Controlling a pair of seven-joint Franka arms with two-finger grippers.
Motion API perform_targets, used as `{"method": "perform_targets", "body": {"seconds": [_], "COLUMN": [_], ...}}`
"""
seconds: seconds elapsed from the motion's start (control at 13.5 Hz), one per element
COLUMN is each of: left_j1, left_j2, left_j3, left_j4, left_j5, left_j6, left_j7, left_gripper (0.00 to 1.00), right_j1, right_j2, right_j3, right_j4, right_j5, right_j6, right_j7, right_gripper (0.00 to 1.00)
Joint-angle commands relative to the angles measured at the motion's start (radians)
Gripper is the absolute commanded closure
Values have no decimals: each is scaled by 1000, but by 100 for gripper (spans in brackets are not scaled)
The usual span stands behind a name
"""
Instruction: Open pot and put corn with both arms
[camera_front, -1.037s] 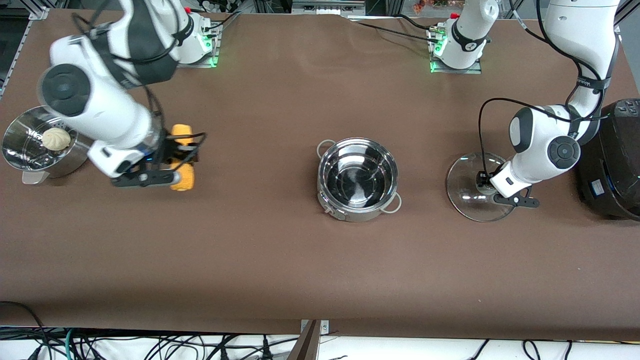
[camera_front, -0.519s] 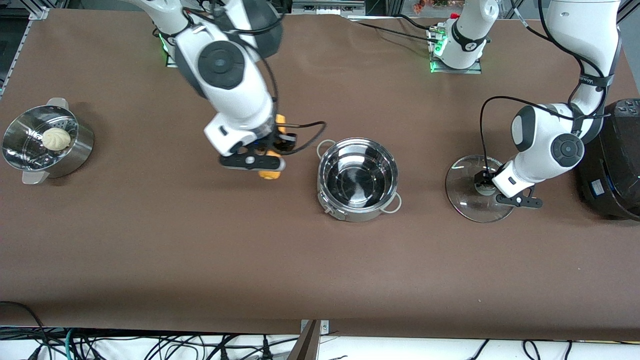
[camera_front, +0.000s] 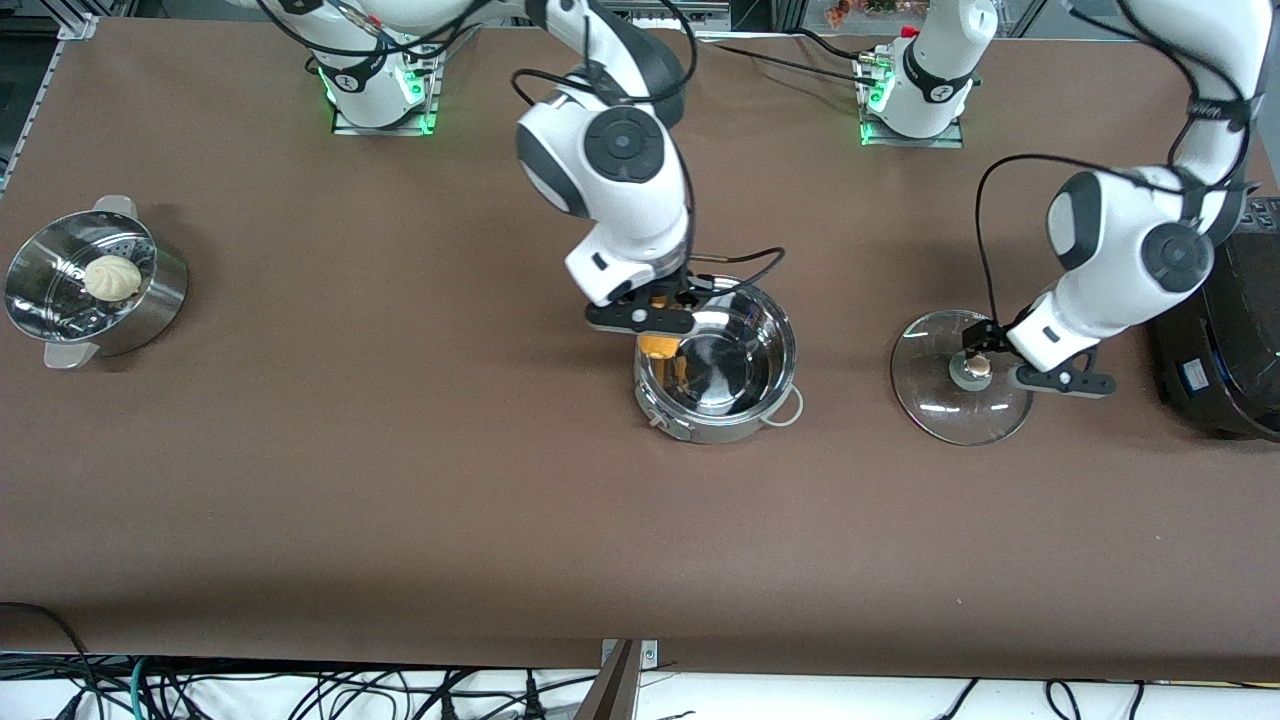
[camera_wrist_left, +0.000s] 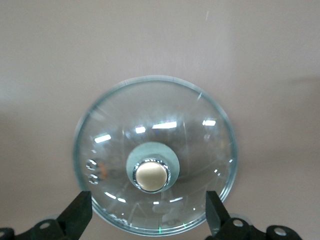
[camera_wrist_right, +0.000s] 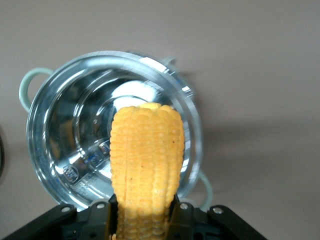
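We see the right hand (camera_front: 655, 318) grasping the corn (camera_wrist_right: 146, 165) over the open pot (camera_front: 745, 395). The left hand (camera_wrist_left: 147, 220) hangs released over the lid (camera_front: 935, 410) on the desk (camera_front: 400, 500).

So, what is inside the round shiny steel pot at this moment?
Inside the round shiny steel pot only its bare reflective bottom shows. The yellow corn cob hangs over its rim in the right gripper, hiding part of the inside. The clear glass lid lies beside it, under the open left gripper.
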Motion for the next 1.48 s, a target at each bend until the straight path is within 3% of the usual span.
{"method": "perform_targets", "body": {"seconds": [0.0,0.3,0.44,0.74,0.96,1.41], "left_j1": [20,20,21,21,33,38], "left_j2": [-184,-287,-281,-264,-189,-177], "left_j3": [-1,3,3,-16,-67,-76], "left_j4": [-38,103,245,405,589,599], "left_j5": [-8,64,69,69,56,56], "left_j6": [-79,-322,-506,-705,-829,-840], "left_j7": [14,14,13,-76,-238,-300], "left_gripper": [0,0,0,0,0,0], "right_j1": [77,111,112,112,112,112], "right_j2": [71,125,141,159,168,211], "right_j3": [-45,-89,-88,-88,-88,-88], "right_j4": [80,89,88,89,89,86], "right_j5": [-17,-38,-90,-97,-97,-97], "right_j6": [32,125,174,231,249,286], "right_j7": [22,7,-16,-49,-66,-66], "right_gripper": [100,100,100,100,100,100]}}
